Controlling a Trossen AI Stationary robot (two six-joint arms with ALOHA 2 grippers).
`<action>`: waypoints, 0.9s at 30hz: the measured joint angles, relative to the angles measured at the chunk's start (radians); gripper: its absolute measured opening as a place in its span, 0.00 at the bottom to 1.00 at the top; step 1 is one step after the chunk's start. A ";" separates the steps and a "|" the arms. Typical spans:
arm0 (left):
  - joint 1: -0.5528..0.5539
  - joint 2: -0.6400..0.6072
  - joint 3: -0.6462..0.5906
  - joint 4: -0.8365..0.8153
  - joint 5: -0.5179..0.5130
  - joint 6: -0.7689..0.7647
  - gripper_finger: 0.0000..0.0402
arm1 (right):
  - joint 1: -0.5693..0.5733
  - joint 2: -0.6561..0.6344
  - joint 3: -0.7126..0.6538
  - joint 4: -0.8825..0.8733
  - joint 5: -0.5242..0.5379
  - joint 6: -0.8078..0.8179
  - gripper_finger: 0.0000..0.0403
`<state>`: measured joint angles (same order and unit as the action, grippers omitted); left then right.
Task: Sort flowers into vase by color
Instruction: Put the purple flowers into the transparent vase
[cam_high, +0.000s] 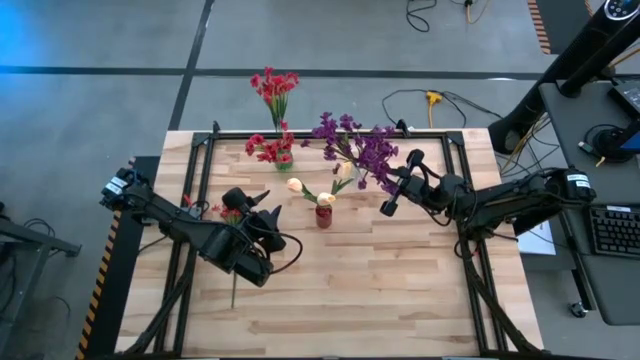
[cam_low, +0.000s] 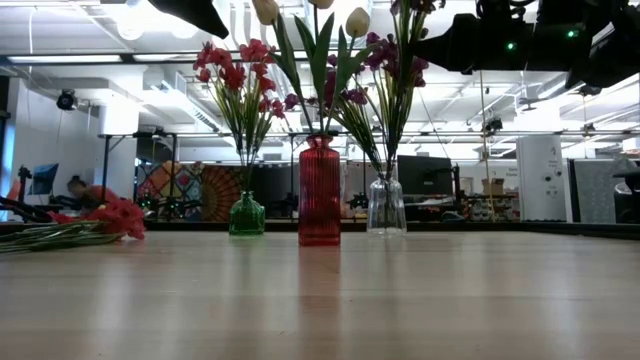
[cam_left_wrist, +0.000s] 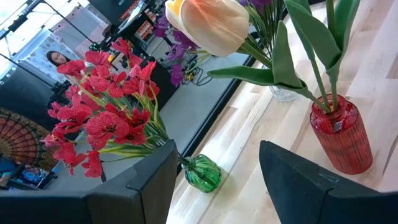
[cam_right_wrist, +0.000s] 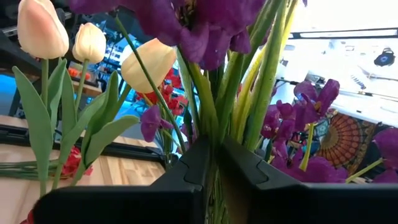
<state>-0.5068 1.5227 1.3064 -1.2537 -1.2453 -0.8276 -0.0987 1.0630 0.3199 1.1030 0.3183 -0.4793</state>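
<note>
Currently my right gripper (cam_high: 392, 197) is clenched on the green stems of the purple-blossomed flower sprigs (cam_high: 355, 143), high over the far right part of the pale wooden tabletop (cam_high: 400, 290). In the right wrist view the dark fingers (cam_right_wrist: 186, 168) pinch the stems with almost no gap. The stems' feet seem to sit in the clear glass vase (cam_low: 386, 205); I cannot tell how deep.

Step in hand, as I judge it: seating the purple bunch. Next move calls for letting go gently and lifting straight up, so the tall sprigs do not tip the small vase.

My left gripper (cam_high: 262, 222) hangs released over the middle left of the table, jaws apart with nothing between them. It looks toward the red ribbed glass vase (cam_left_wrist: 341, 134) holding cream-yellow tulips (cam_left_wrist: 208, 23) and the small green glass vase (cam_left_wrist: 201, 172) with red-blossomed sprigs (cam_left_wrist: 102, 118).

Left to do: a loose bundle of red flowers (cam_low: 95, 222) lies flat on the table at the left, near the left arm.

Room:
- Three vases stand in a close row toward the far edge; blossoms overlap above.
- Near half of the table is open for moving.
- Black frame rails (cam_high: 200, 170) border the sides.
</note>
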 joint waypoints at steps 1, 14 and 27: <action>0.000 0.000 0.000 0.000 0.000 0.000 0.52 | 0.000 0.000 0.000 0.000 0.000 0.000 0.07; 0.000 0.000 0.000 0.000 0.000 0.000 0.52 | 0.000 0.000 0.000 -0.011 0.027 0.016 0.27; 0.000 0.000 0.000 0.001 0.001 0.000 0.52 | 0.000 0.000 0.000 -0.055 0.052 0.064 0.40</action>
<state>-0.5064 1.5227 1.3064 -1.2530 -1.2446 -0.8276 -0.0989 1.0626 0.3199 1.0476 0.3702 -0.4154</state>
